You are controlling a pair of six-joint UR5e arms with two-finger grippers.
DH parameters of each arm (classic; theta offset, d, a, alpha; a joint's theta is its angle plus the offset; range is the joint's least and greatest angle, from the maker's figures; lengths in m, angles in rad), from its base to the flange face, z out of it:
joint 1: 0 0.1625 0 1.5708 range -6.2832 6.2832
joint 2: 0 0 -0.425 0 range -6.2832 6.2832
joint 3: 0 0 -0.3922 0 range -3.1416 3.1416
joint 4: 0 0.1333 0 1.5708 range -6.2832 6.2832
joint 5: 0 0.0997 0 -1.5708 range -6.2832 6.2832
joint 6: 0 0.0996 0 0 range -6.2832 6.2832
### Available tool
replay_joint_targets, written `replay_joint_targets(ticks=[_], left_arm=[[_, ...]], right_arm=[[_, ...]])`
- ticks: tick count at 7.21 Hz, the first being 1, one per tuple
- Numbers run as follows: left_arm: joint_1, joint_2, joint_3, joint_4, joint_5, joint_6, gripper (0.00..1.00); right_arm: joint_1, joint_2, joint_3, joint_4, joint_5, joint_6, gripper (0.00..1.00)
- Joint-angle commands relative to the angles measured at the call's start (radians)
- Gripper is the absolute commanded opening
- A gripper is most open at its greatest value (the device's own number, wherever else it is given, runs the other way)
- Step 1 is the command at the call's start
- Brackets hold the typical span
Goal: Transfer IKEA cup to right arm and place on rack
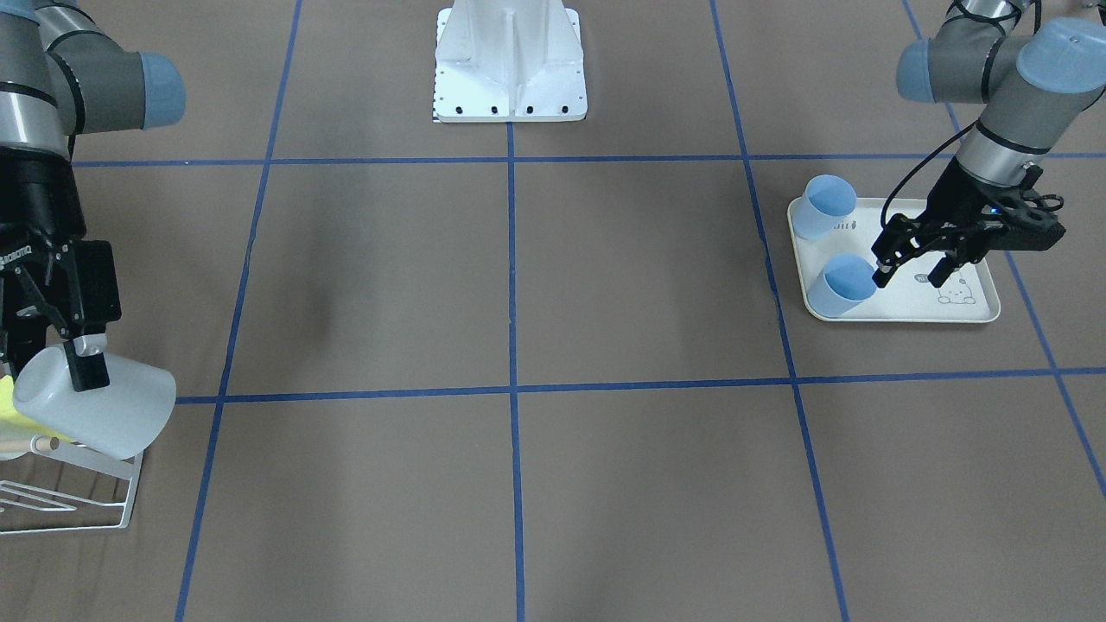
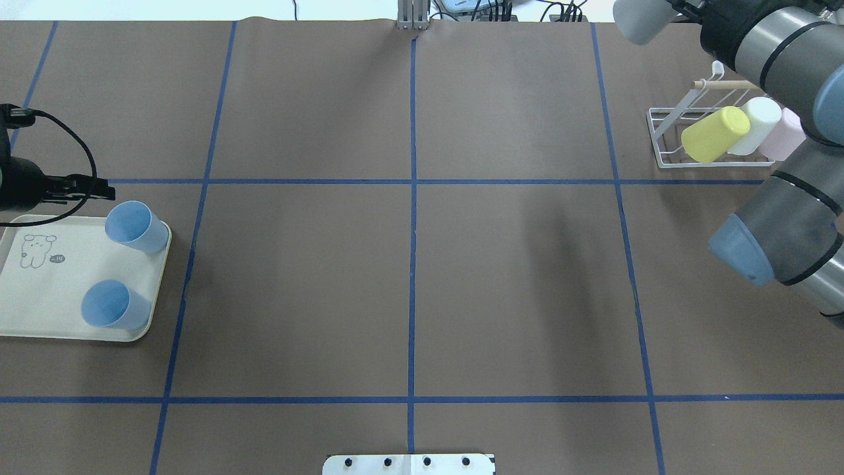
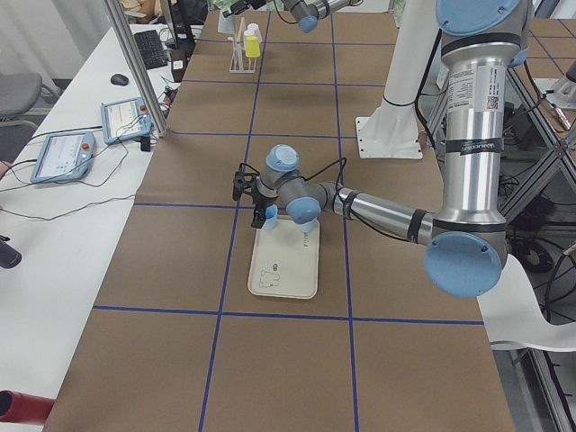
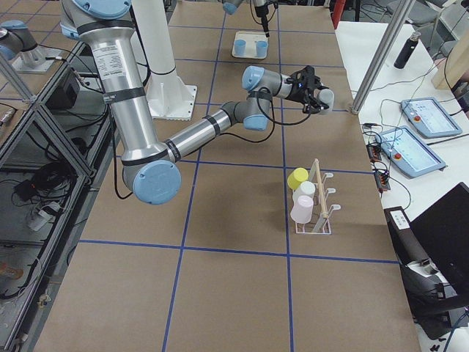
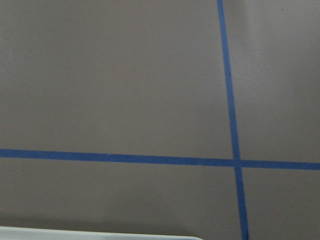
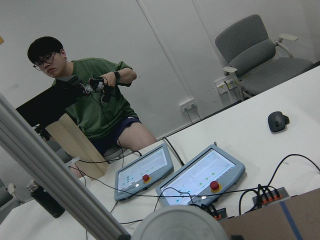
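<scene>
A white IKEA cup (image 1: 99,410) hangs tilted in the air, and my right gripper (image 1: 82,363) is shut around its body. It hovers above the white wire rack (image 1: 82,497), short of the rack (image 4: 316,199) along the table. The right wrist view shows the cup's end (image 6: 180,225) at the bottom. My left gripper (image 1: 912,275) stands open low over the tray, one fingertip (image 1: 881,276) at the rim of a blue cup (image 1: 847,287).
Yellow (image 2: 715,135), white (image 2: 758,125) and pink (image 2: 784,138) cups lie on the rack (image 2: 666,142). The cream tray (image 2: 39,310) holds a second blue cup (image 1: 825,207). The robot's white base (image 1: 510,60) stands mid-table. Beyond the rack end are a person (image 6: 95,110) and control tablets (image 6: 200,175).
</scene>
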Motion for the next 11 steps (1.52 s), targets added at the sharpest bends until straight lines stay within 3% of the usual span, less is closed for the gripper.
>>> replay_joint_targets(ticks=[1,3,4,5,6,11], left_arm=[[0.049,-0.003,0.0,0.056,0.0,0.001,0.86],[0.068,-0.006,0.015,0.056,-0.003,-0.001,0.78],[0.077,-0.008,0.015,0.057,-0.004,-0.002,0.58],[0.078,-0.008,0.015,0.057,-0.009,-0.005,0.18],[0.08,-0.011,0.014,0.057,-0.03,-0.01,0.0],[0.049,-0.069,-0.12,0.237,-0.083,-0.01,0.0]], right_arm=[[0.051,-0.013,-0.048,0.001,0.0,-0.073,0.18],[0.082,-0.013,-0.074,0.002,0.002,-0.076,0.18],[0.087,-0.013,-0.083,0.002,0.0,-0.11,0.18],[0.108,-0.016,-0.103,0.004,0.002,-0.13,0.18],[0.12,-0.016,-0.121,0.004,0.004,-0.153,0.18],[0.12,-0.058,-0.222,0.016,0.01,-0.15,0.18]])
